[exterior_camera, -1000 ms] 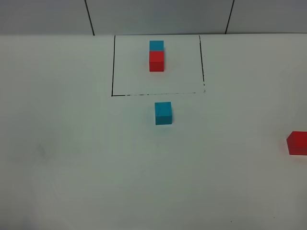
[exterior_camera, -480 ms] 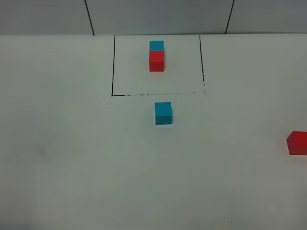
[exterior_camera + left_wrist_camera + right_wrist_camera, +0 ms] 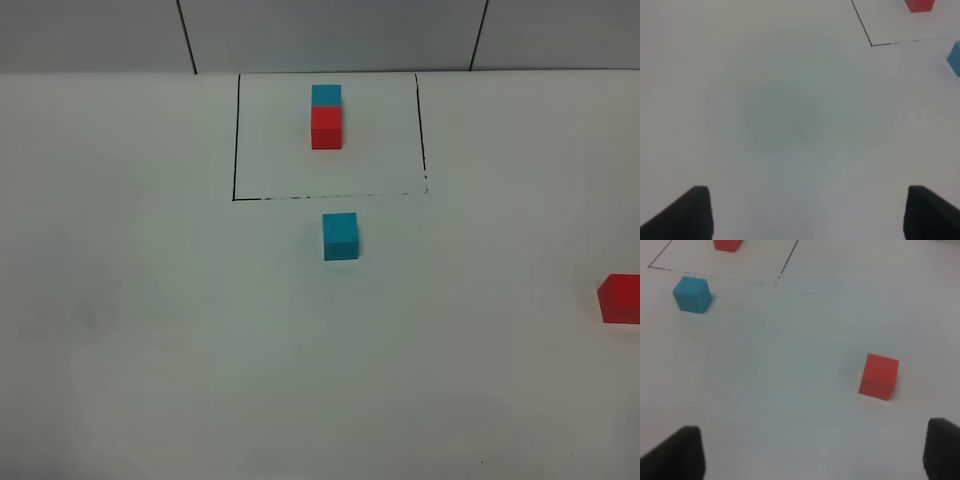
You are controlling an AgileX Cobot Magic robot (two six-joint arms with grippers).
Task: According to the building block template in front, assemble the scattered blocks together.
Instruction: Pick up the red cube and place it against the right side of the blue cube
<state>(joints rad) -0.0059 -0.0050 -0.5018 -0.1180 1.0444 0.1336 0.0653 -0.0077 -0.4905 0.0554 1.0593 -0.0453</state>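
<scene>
White table (image 3: pixel 150 350), left tool (image 3: pixel 806 200), right tool (image 3: pixel 815 432), both hovering, jaws wide apart

Two cyan cubes (image 3: pixel 340 236), two red cubes (image 3: pixel 620 298), one black drawn frame (image 3: pixel 237 140)

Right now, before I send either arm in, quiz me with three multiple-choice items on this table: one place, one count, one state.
1. Where is the loose red cube relative to the loose cyan cube? A. touching it. B. stacked on it. C. far to its right, apart.
2. How many cubes stand inside the drawn frame? A. one. B. two. C. four.
3. How are the left gripper and right gripper? A. both open and empty. B. left shut on a cube. C. right shut on a cube.
Key: 1 C, bare table separates them in the high view. 2 B, the framed cyan cube and framed red cube sit joined there. 3 A, each wrist view shows jaws wide apart, nothing between.
</scene>
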